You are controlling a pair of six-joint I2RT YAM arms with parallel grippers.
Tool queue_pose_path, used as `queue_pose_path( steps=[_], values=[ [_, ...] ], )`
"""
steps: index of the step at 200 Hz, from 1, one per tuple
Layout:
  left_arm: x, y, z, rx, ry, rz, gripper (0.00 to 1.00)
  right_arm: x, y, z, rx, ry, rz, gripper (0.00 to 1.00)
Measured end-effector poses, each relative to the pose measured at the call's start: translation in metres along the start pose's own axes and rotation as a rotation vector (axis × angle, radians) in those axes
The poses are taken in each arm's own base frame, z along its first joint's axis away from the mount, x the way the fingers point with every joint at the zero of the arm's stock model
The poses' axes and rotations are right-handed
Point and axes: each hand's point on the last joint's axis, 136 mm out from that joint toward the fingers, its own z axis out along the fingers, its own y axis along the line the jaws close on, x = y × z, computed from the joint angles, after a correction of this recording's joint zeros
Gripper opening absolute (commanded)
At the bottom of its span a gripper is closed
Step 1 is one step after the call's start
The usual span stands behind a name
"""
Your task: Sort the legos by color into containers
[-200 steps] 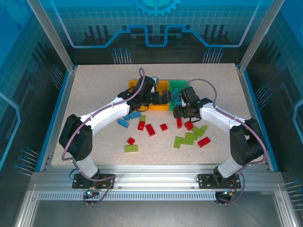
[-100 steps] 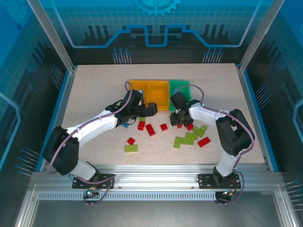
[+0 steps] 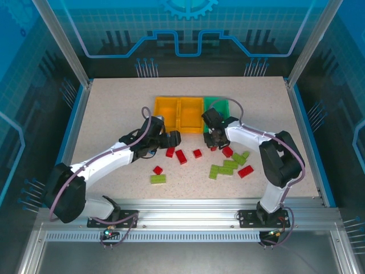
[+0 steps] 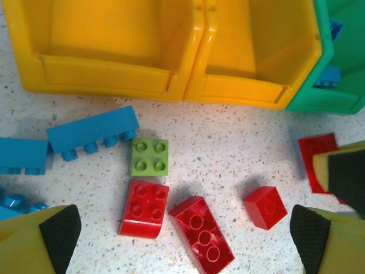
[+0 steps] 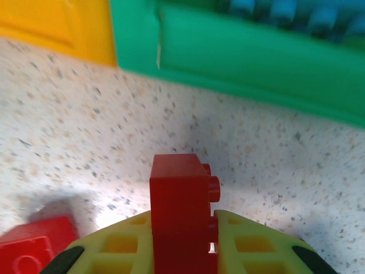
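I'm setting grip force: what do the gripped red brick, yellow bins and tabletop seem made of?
Red brick: hard plastic, smooth, with crisp moulded studs. Yellow bins: smooth moulded plastic, slight sheen. Tabletop: matte and speckled, perhaps stone-look laminate; can't be sure.

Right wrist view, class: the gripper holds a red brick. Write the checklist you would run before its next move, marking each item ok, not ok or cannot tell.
1. Red brick clamped between the right gripper fingers: ok.
2. Brick lifted off the table: cannot tell.
3. Green bin ahead suits red: not ok, it holds blue bricks.
4. Orange-yellow bins have room: ok, bare floors.
5. Left gripper open, over loose red bricks: ok.
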Motion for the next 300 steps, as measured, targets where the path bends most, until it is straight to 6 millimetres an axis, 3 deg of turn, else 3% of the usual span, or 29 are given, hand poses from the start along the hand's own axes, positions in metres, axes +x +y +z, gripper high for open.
queue_pose_path(
  steps=[57,86,113,133,155,170,197,238,270,300],
  values=[
    [0.015,0.013,0.0,-0.024,0.02,-0.012,0.99,-0.09,0.042,-0.055,-0.173,-0.194,0.021,0.22],
    [0.03,0.024,0.003,-0.049,0.057,-0.027,0.99,-0.131,0.057,-0.047,-0.211,-0.231,0.038,0.23],
    [0.038,0.031,0.002,-0.059,0.068,-0.046,0.99,-0.142,0.06,-0.019,-0.2,-0.191,0.051,0.29],
    [0.039,0.031,0.0,-0.055,0.064,-0.047,0.99,-0.142,0.06,-0.002,-0.187,-0.154,0.062,0.42],
    [0.039,0.031,-0.001,-0.054,0.062,-0.051,0.99,-0.14,0.061,0.004,-0.187,-0.136,0.069,0.66],
    [0.04,0.032,-0.001,-0.056,0.064,-0.055,0.99,-0.14,0.064,0.001,-0.195,-0.142,0.054,0.72],
    [0.043,0.034,0.0,-0.062,0.07,-0.065,0.99,-0.123,0.061,-0.005,-0.189,-0.136,0.03,0.71],
    [0.043,0.035,-0.001,-0.06,0.067,-0.066,0.99,-0.057,0.056,-0.018,-0.167,-0.077,-0.037,0.63],
    [0.045,0.036,-0.002,-0.061,0.067,-0.065,0.99,-0.003,0.053,-0.002,-0.146,0.018,-0.076,0.59],
    [0.046,0.037,-0.002,-0.062,0.069,-0.066,0.99,0.023,0.056,0.008,-0.136,0.07,-0.11,0.57]
  ],
)
